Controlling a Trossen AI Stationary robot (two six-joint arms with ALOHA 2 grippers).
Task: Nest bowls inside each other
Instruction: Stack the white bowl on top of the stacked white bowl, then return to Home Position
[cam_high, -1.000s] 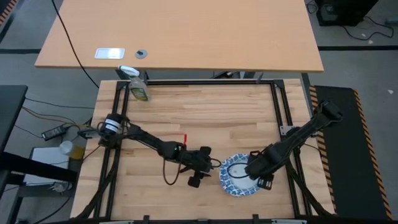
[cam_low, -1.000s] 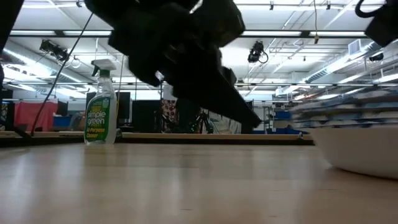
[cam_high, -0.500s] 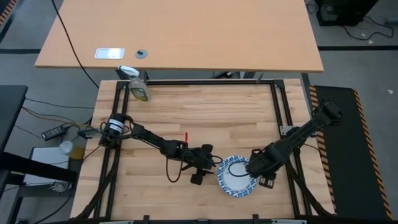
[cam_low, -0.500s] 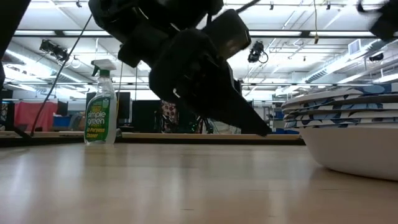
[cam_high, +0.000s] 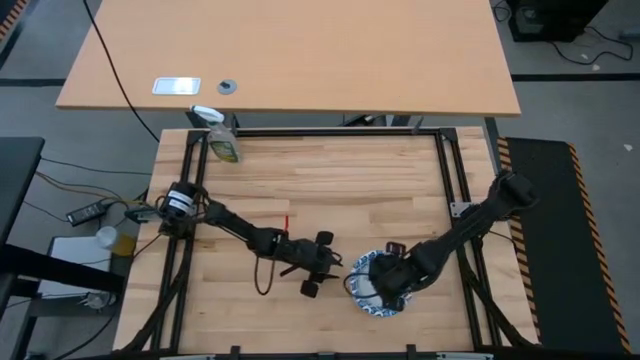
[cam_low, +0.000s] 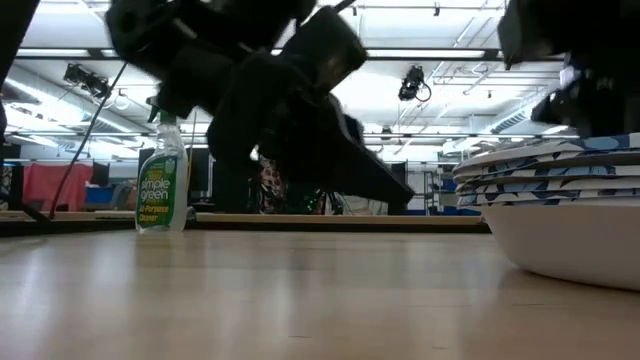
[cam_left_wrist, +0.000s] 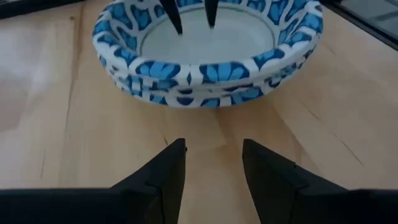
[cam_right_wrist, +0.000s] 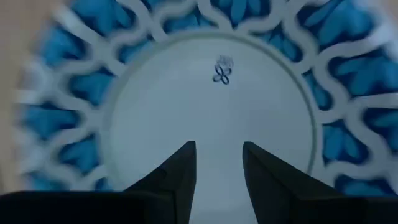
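Observation:
The bowls (cam_high: 380, 292) sit nested in one stack, blue-and-white rims around a white centre, near the table's front edge right of the middle; the low view shows the stack (cam_low: 560, 200) resting on its white base. My right gripper (cam_right_wrist: 217, 149) points down over the top bowl's white centre (cam_right_wrist: 211, 106), open, holding nothing; its tips (cam_left_wrist: 189, 15) also show above that centre. My left gripper (cam_left_wrist: 213, 152) stands open just left of the stack (cam_left_wrist: 208, 59), low over the wood, pointing at it.
A green-and-white spray bottle (cam_high: 222, 140) stands at the table's far left corner. A black frame (cam_high: 445, 170) runs round the table top. A second, lighter desk (cam_high: 290, 60) lies beyond the far edge. The wood left of and behind the stack is bare.
My right gripper has swung from the stack's right rim to above its centre, tipping from a slant to nearly straight down. My left gripper has barely moved. The upper bowls, blurred a second ago, now lie still.

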